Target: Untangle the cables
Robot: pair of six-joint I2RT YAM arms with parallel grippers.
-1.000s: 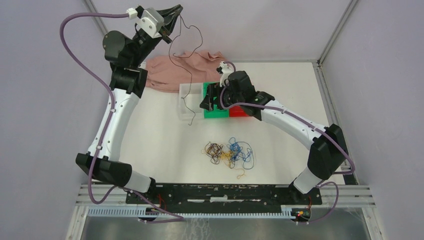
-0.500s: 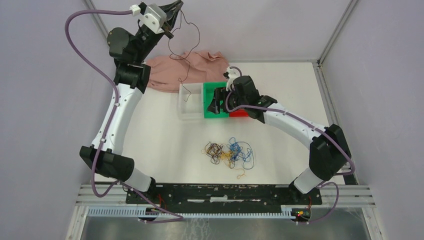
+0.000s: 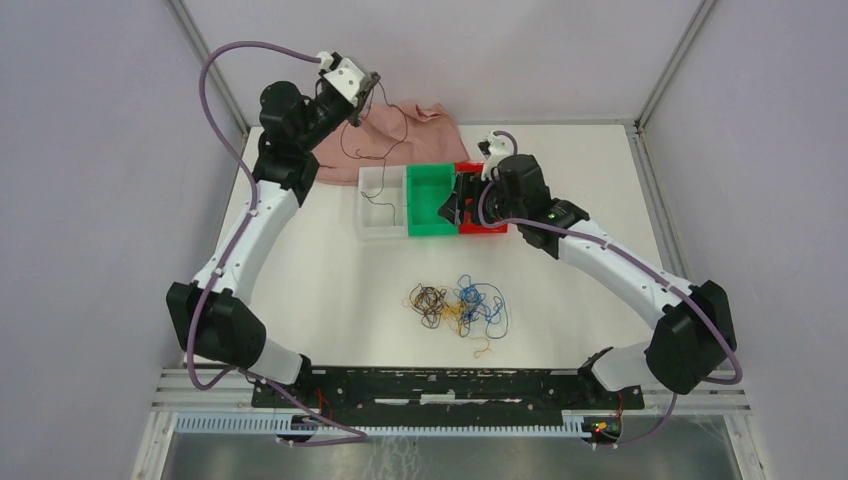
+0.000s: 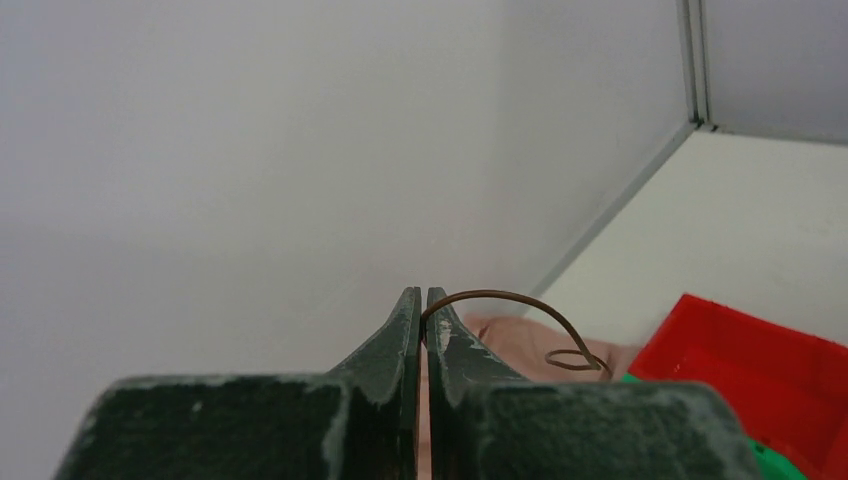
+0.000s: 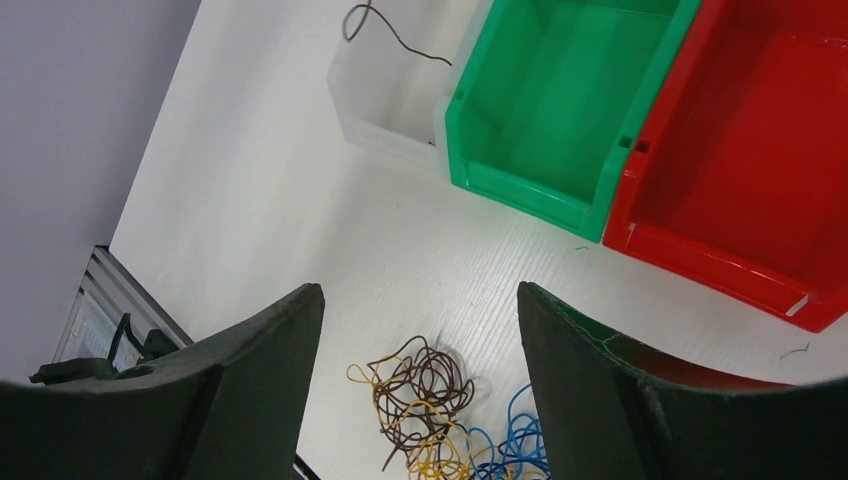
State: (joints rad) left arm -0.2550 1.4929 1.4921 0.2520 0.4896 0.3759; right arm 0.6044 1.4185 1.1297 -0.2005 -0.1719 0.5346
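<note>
The cables (image 3: pixel 460 306) lie in a tangle of brown, yellow and blue strands on the white table, also in the right wrist view as cables (image 5: pixel 432 388). My left gripper (image 3: pixel 366 86) is raised at the back left, shut on one long dark brown cable (image 4: pixel 520 298). That cable hangs down in loops, and its lower end (image 5: pixel 392 36) reaches into the clear bin (image 3: pixel 382 233). My right gripper (image 3: pixel 453 204) hovers open over the seam between the green and red bins, its jaws (image 5: pixel 420 290) wide with nothing between them.
Three bins stand in a row at the middle back: the clear bin, a green bin (image 3: pixel 430 229) and a red bin (image 3: pixel 484 229). A pink cloth (image 3: pixel 420 125) lies behind them by the back wall. Metal frame rails edge the table.
My left arm has come down with the brown cable, whose lower end now hangs in the clear bin. My right arm has shifted right, from the green bin toward the red one.
</note>
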